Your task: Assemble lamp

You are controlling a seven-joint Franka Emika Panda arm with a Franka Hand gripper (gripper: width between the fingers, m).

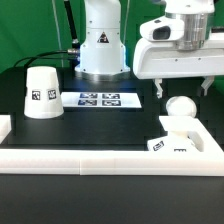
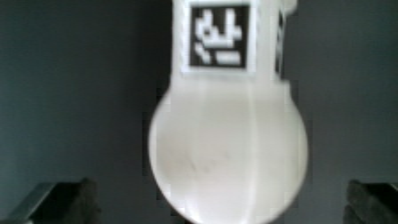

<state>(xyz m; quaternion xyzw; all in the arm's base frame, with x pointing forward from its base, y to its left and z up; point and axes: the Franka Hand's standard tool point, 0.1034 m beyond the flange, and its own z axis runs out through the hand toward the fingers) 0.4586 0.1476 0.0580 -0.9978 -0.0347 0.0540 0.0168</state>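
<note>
The white ball-topped bulb [image 1: 181,108] lies on its side on the small blocky base [image 1: 170,143] at the exterior view's right, just behind the front rim bar. My gripper [image 1: 183,90] hangs right above the ball, open and empty. In the wrist view the bulb [image 2: 222,140] fills the middle, with a tagged white part [image 2: 222,30] beyond it. The dark fingertips [image 2: 63,200] stand wide apart on either side of its rounded end, not touching it. The cone-shaped shade [image 1: 42,93] stands on the black table at the exterior view's left.
The marker board [image 1: 98,99] lies flat mid-table in front of the arm's base [image 1: 101,55]. A long white rim bar [image 1: 100,158] runs along the front edge, with a shorter bar [image 1: 4,128] at the exterior view's left.
</note>
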